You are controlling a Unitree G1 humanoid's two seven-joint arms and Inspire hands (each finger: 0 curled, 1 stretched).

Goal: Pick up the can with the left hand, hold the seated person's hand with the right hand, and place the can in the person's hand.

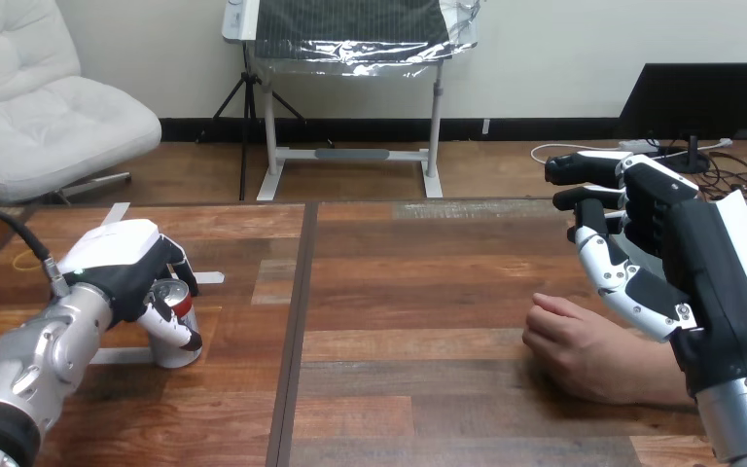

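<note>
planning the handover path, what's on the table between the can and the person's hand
Nothing: in the head view the table between the can and the person's hand is bare wood, crossed only by a dark seam.

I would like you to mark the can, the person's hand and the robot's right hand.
can (pixel 171 352), head view, lower side wall.
person's hand (pixel 584 355), head view, back of the hand.
right hand (pixel 705 258), head view, black palm.

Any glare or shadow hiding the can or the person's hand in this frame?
Head view: no; the can shows plainly within curled fingers of the left hand; the person's hand is evenly lit on the table, beside the open right hand.
</note>
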